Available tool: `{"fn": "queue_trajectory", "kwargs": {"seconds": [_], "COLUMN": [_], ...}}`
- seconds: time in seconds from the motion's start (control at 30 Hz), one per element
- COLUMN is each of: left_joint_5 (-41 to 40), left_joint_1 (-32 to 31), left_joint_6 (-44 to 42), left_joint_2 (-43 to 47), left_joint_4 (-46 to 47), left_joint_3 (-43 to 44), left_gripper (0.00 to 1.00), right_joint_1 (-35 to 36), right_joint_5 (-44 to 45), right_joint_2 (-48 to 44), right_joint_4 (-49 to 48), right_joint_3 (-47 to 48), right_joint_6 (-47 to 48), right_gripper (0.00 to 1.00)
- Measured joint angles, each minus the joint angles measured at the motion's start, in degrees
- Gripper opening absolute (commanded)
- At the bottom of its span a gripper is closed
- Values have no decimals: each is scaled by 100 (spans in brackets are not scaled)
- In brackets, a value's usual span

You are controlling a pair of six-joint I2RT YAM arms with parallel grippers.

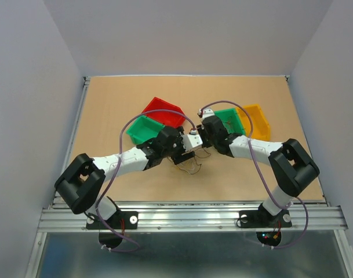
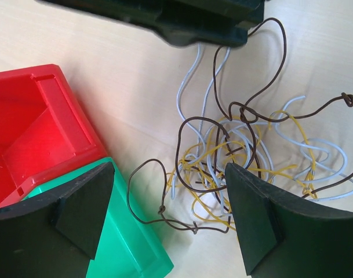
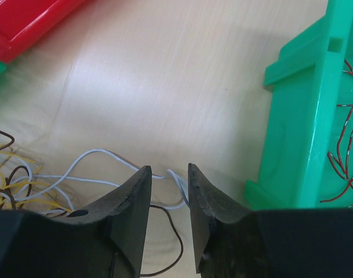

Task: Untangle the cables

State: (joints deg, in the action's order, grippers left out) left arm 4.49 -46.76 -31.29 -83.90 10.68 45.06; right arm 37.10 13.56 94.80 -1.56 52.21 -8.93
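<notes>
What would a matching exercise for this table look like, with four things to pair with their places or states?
1. red bin
2. yellow bin
3. cables
4. left gripper

A. jaws wide open
B. rightmost of the bins
C. tangled on the table
D. just beyond the left arm

Pairs: 1-D, 2-B, 3-C, 4-A
</notes>
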Motion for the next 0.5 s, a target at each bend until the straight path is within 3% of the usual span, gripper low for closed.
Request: {"fn": "queue_trajectory", "kwargs": {"seconds": [0.23,0.5], "left_joint_5": [0,0], "left_joint_1": [0,0], "left_joint_6": [-2,-2], "left_joint_2": [-70,-70], "left_joint_4": [-61,-74], "left_joint_3": [11,11], "left_gripper": [88,88], "right_joint_1": [0,0], "right_joint_5": [13,-7], "right_joint_2": [-61,-72], "right_joint_4": [157,280], "right_joint_3": [-33,-33], "right_joint_6": [-9,-7], "right_gripper": [1,1]}}
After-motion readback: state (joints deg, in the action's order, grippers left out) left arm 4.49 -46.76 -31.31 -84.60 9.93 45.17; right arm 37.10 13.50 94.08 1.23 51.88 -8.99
